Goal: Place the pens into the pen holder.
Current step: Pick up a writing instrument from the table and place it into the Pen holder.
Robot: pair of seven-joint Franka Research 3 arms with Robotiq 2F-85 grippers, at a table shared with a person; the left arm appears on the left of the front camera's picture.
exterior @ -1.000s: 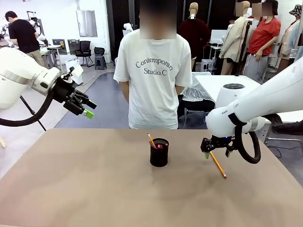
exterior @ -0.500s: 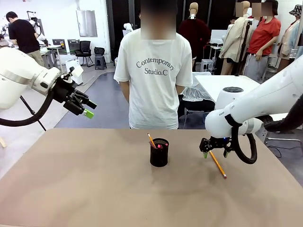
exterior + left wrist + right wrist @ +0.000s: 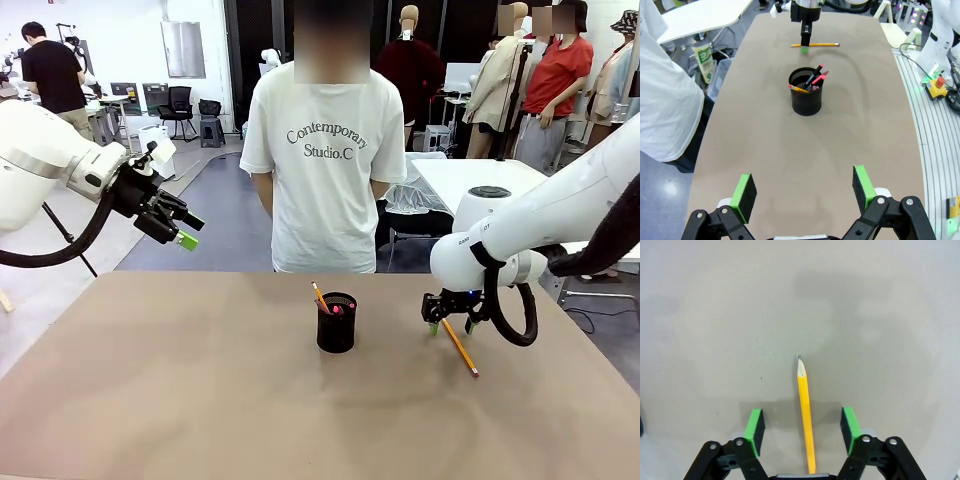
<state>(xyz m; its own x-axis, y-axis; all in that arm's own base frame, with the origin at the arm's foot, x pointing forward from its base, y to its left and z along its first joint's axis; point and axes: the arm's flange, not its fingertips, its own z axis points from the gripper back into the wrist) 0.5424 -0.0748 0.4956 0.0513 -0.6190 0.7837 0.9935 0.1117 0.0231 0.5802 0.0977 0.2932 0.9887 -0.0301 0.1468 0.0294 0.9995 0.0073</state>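
The black mesh pen holder point(image 3: 336, 324) stands mid-table with several pens in it: an orange pencil point(image 3: 319, 296), a pinkish-red pen point(image 3: 820, 78) and a black pen point(image 3: 812, 76). One orange-yellow pencil point(image 3: 461, 349) lies flat on the table to its right. My right gripper point(image 3: 448, 325) is down at that pencil's far end. In the right wrist view the pencil point(image 3: 805, 410) runs between the green pads point(image 3: 754, 426), with a gap on each side; the right gripper point(image 3: 802, 427) is open. My left gripper point(image 3: 176, 229) hangs high at the left, open and empty.
A person in a white T-shirt point(image 3: 325, 150) stands at the far edge, hands not over the table. From the left wrist view, the holder point(image 3: 806, 95) has bare brown tabletop point(image 3: 805, 150) all around it, and the right gripper point(image 3: 805, 42) stands over the pencil point(image 3: 822, 44) beyond.
My right gripper has edged slightly left and down over the pencil's far end, and its jaws have begun to narrow. The left arm and the holder have not moved.
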